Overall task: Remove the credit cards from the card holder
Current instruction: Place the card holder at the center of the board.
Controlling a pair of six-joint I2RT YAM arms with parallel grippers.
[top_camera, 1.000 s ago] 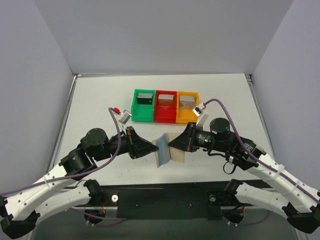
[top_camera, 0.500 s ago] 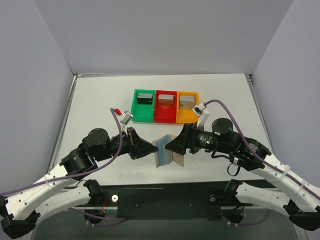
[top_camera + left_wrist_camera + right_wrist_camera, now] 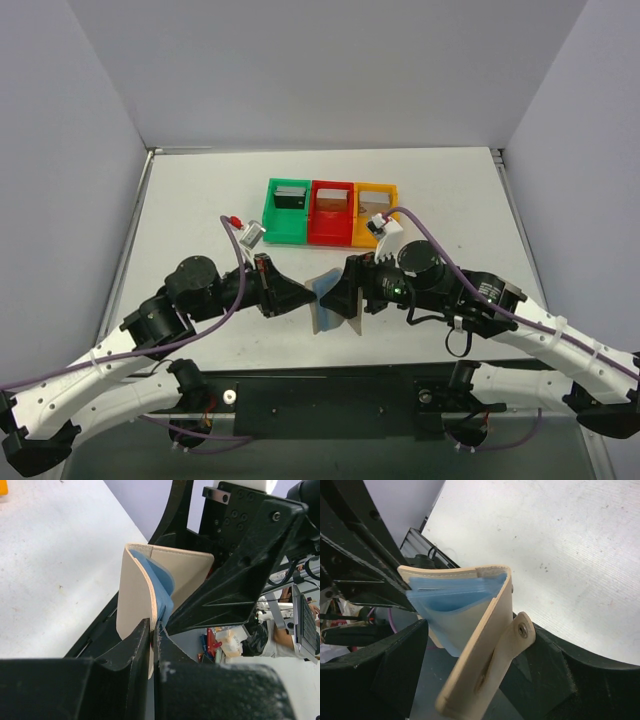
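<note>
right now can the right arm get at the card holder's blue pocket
Probably yes: the left gripper pinches one tan panel so the card holder stands half open, and the right gripper, open, straddles the other panel with nothing blocking the blue pocket.

The left arm [image 3: 190, 285] and right arm [image 3: 480, 295] had white perforated links, round black joints and black angular jaws. 1 purple cable [image 3: 70, 374] ran along each, with a pale block [image 3: 381, 227] near each wrist.
</note>
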